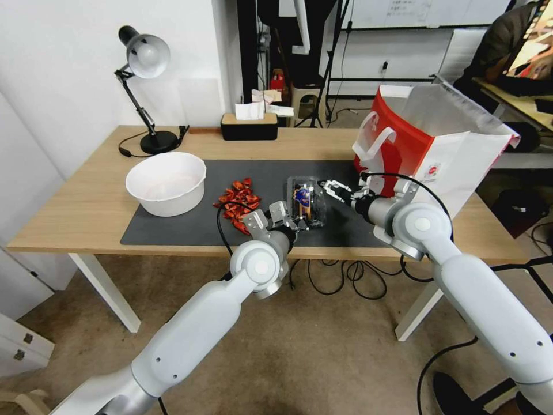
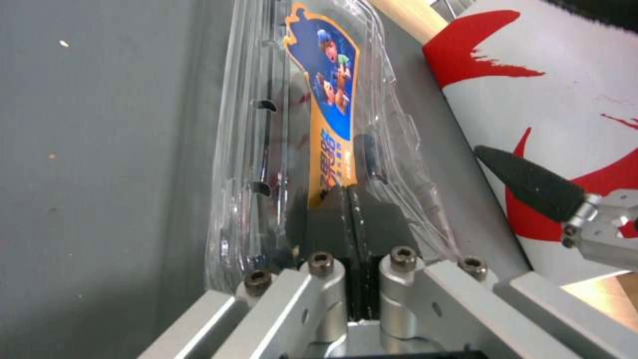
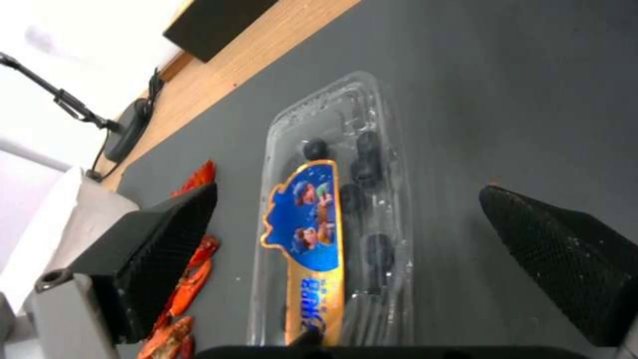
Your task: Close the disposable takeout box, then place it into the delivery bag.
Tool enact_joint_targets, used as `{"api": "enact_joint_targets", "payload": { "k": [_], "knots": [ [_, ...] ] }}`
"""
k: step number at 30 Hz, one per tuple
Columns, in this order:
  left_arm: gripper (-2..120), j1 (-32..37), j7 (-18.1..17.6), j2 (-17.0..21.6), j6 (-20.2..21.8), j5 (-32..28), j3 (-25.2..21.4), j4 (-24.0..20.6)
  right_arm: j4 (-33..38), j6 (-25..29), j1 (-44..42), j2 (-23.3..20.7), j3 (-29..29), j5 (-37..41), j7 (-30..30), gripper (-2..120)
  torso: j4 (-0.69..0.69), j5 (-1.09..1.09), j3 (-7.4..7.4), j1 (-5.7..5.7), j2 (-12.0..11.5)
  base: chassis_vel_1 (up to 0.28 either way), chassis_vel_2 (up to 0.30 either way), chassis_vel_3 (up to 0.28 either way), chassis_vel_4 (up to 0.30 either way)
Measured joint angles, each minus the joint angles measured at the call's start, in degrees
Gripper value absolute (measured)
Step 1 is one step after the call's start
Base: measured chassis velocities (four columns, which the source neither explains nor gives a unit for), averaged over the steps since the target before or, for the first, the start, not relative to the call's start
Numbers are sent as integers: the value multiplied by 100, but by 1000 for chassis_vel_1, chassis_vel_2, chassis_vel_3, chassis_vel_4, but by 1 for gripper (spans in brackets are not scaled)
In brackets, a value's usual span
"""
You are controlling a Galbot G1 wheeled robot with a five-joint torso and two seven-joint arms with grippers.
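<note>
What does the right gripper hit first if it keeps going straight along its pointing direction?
Most likely the disposable takeout box: the right gripper, jaws open, points at it over the grey mat, the box centred between its fingers. How far off is unclear.

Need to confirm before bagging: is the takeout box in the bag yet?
Out. The takeout box lies on the grey mat, beside the delivery bag.

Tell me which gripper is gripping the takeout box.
The left gripper, fingers shut on the takeout box edge; the right gripper hovers open beside it.
</note>
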Motion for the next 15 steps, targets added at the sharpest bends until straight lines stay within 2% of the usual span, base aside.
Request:
{"api": "enact_joint_targets", "payload": {
  "k": [15],
  "knots": [
    [0, 16, -7, -20, -7, 3, -2, -34, 9, -298, 192, -46, -154, 187, 261, 100, 2, 1, 0, 0, 0, 0, 0, 0, 0]
  ]
}}
